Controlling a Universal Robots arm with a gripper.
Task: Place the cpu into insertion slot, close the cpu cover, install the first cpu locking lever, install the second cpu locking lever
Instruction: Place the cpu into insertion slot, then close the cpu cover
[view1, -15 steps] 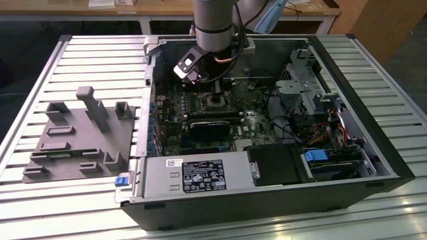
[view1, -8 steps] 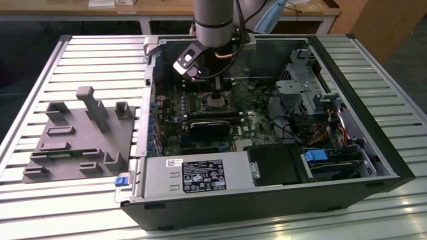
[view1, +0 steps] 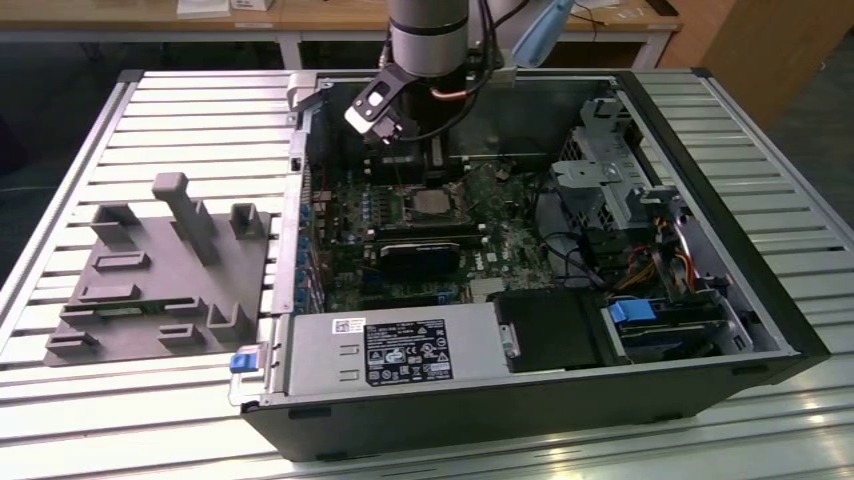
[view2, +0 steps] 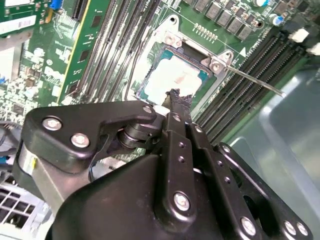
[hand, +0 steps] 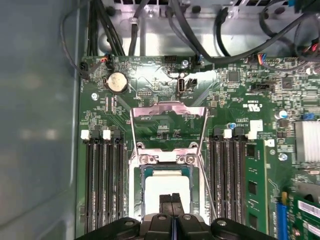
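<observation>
On the exterior view's left, a grey moulded fixture block (view1: 147, 290) lies on the slatted metal table (view1: 747, 440). To its right stands an open black computer case (view1: 534, 420) with the green circuit board (view1: 521, 240) exposed. The arm reaches down into the case near its far wall.

In the first wrist view, long black memory slots (hand: 102, 185) flank the socket on both sides. The cpu (hand: 167, 182), a small flat square chip with a pale silver-grey metal top, lies flat and level inside the insertion slot (hand: 136, 185), a square socket with a thin silvery rim. Glare brightens the chip's top in both wrist views. The cpu cover (hand: 167, 106), a thin silvery frame plate with a cut-out centre, is tilted up and open, hinged at the slot's edge.

The black gripper (hand: 171, 199) has its jaws pressed together, holding nothing. Its tips sit over the chip's top; contact cannot be confirmed. A thin silvery locking lever (view2: 255, 81) juts free beside the slot.
</observation>
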